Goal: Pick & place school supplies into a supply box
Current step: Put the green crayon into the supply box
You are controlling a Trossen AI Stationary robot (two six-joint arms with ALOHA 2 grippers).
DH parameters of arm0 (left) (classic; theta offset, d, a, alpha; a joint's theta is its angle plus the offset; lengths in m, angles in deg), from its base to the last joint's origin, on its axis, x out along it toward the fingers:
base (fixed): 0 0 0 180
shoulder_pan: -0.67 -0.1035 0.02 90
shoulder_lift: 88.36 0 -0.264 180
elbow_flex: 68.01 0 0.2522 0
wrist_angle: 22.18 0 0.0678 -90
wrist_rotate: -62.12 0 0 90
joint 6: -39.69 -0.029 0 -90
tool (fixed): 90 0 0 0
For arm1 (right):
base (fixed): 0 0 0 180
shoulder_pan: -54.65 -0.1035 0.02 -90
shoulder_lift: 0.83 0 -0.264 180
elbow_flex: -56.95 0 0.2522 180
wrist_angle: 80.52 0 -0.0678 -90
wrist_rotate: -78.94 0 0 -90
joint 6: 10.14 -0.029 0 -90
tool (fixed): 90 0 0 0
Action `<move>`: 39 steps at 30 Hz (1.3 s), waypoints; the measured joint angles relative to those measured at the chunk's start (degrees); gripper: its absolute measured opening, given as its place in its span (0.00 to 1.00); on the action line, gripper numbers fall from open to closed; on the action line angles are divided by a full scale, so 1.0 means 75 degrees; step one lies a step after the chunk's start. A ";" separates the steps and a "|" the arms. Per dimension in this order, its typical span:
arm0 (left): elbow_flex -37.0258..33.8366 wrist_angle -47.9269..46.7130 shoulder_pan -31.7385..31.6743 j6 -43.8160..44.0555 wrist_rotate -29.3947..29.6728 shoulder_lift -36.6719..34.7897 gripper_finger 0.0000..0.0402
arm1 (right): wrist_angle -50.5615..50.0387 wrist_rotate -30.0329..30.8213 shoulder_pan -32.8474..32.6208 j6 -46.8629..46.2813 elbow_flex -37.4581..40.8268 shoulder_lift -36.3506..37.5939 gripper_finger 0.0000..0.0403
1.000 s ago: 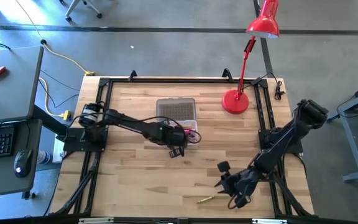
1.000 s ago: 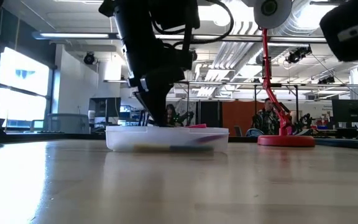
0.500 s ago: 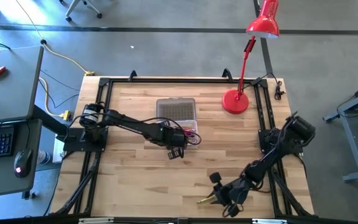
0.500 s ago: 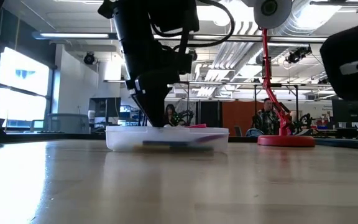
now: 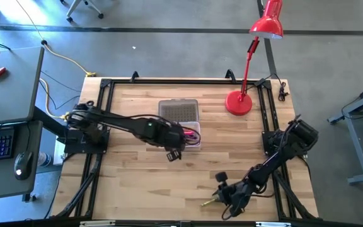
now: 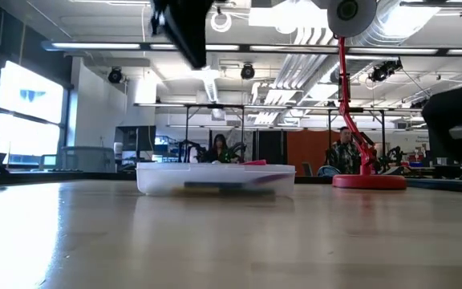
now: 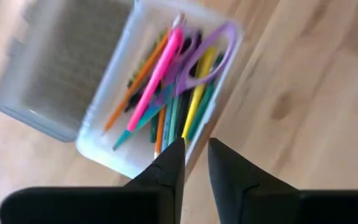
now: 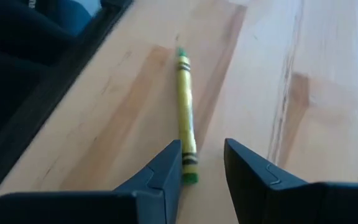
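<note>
The clear supply box (image 7: 102, 151) stands open on the table, its ribbed lid (image 7: 48, 68) lying beside it on the far side. Inside lie several pens and pencils, a pink pen (image 7: 157, 74) and purple-handled scissors (image 7: 211, 51). My left gripper (image 7: 195, 163) hovers open and empty above the box's near edge (image 5: 174, 152). A yellow crayon with green ends (image 8: 186, 109) lies flat near the table's near edge (image 5: 208, 202). My right gripper (image 8: 202, 158) is open low over the crayon's right end, one finger on either side (image 5: 222, 195).
A red desk lamp stands with its base (image 5: 238, 103) on the far right of the table, right of the box. A black frame rail (image 8: 55, 81) runs along the near edge beside the crayon. Bare wood (image 5: 137, 183) lies between the box and the near edge.
My left gripper has risen straight up from the box, out of the low view's middle, leaving the supplies inside. My right gripper has moved toward the table's near edge and left, coming down over the yellow crayon.
</note>
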 joint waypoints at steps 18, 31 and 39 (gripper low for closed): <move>0.1894 -0.2259 0.3234 0.2796 0.2336 -0.0374 0.07 | 0.0086 0.0171 0.0076 -0.0242 -0.0019 -0.0546 0.07; 0.0447 -0.2321 0.4924 0.6199 0.3159 -0.0359 0.09 | 0.0544 0.1728 0.0964 0.2610 -0.0005 0.0787 0.02; 0.0023 -0.2326 0.4760 0.6430 0.3126 -0.0359 0.07 | 0.1067 0.2347 0.3423 0.4352 -0.0011 0.1423 0.03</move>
